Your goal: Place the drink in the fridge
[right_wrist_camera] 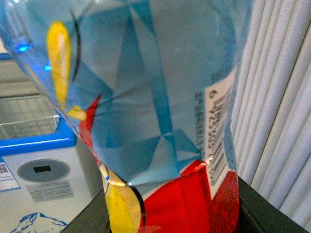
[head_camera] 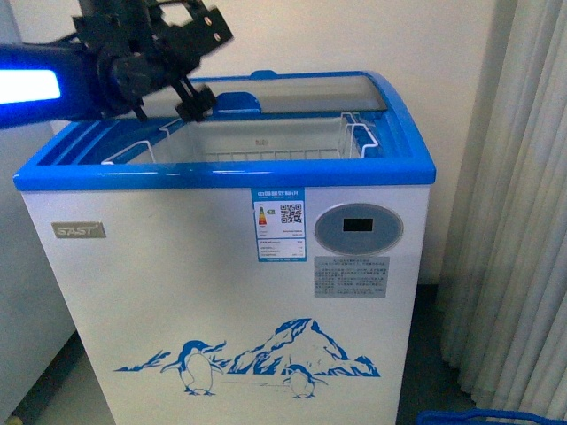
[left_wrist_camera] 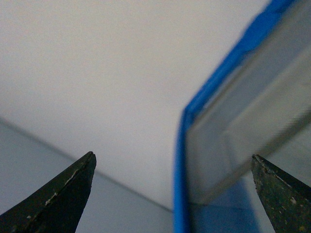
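1. The fridge (head_camera: 221, 292) is open: its glass lid (head_camera: 310, 93) sits at the far side and the wire basket (head_camera: 266, 146) shows.
2. The left gripper (left_wrist_camera: 172, 160) hovers over the far left rim, jaws apart and empty.
3. The right gripper (right_wrist_camera: 170, 213) is clamped on the drink (right_wrist_camera: 146, 121), outside the fridge, to its right.
4. Left to do, I think: lower the drink inside.

The left arm (head_camera: 124, 49), upper left of the frame, is black with a glowing blue-white strip (head_camera: 27, 86); its pointed fingertips (left_wrist_camera: 63, 194) look scuffed.
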Robot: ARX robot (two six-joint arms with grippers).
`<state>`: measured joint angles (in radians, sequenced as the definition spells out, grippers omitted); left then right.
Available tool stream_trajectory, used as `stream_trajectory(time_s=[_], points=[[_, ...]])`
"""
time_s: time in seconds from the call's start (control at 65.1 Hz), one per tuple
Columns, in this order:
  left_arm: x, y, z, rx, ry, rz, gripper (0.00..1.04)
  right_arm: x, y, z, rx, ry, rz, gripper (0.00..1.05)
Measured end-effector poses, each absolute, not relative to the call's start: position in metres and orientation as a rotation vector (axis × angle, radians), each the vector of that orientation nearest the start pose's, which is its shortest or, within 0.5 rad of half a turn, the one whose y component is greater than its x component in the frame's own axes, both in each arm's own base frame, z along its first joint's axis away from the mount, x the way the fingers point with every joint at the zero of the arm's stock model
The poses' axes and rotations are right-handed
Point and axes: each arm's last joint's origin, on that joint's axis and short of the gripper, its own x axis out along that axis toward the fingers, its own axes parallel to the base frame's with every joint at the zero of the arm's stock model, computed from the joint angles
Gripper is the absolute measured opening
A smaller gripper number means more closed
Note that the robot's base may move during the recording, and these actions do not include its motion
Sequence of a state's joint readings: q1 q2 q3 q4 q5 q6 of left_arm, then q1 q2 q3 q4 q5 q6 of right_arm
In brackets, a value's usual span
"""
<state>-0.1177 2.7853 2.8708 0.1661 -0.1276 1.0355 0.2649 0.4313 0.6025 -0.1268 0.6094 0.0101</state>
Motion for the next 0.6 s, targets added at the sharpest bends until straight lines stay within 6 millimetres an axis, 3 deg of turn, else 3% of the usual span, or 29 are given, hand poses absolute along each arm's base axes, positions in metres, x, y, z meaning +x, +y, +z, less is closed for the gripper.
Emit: stream_trajectory(time_s=[0.123, 0.169, 0.276, 0.338, 0.43, 0.461, 0.537, 0.599], points=[[0.589, -0.041, 0.324, 0.885, -0.190, 0.246, 0.97, 0.103, 0.011, 0.319, 0.029, -0.042, -0.347, 0.41], [0.585, -0.028, 0.334, 0.778, -0.132, 0.289, 0.97, 0.104, 0.011, 0.319, 0.029, -0.042, -0.340, 0.41], [0.569, -0.021, 0.343, 0.528, -0.063, 0.247, 0.97, 0.104, 0.011, 0.319, 0.029, -0.042, -0.340, 0.41], [0.532, -0.025, 0.352, 0.314, -0.022, 0.130, 0.97, 0.104, 0.011, 0.319, 0.029, -0.042, -0.340, 0.41], [0.444, -0.037, 0.360, 0.104, 0.024, -0.029, 0.97, 0.104, 0.011, 0.319, 0.029, -0.042, -0.341, 0.41], [0.428, -0.037, 0.358, 0.074, 0.038, -0.051, 0.97, 0.104, 0.011, 0.319, 0.029, -0.042, -0.341, 0.41], [0.367, -0.035, 0.340, -0.016, 0.094, -0.107, 0.97, 0.104, 0.011, 0.319, 0.029, -0.042, -0.340, 0.41], [0.334, -0.030, 0.320, -0.063, 0.155, -0.108, 0.97, 0.104, 0.011, 0.319, 0.029, -0.042, -0.341, 0.41]])
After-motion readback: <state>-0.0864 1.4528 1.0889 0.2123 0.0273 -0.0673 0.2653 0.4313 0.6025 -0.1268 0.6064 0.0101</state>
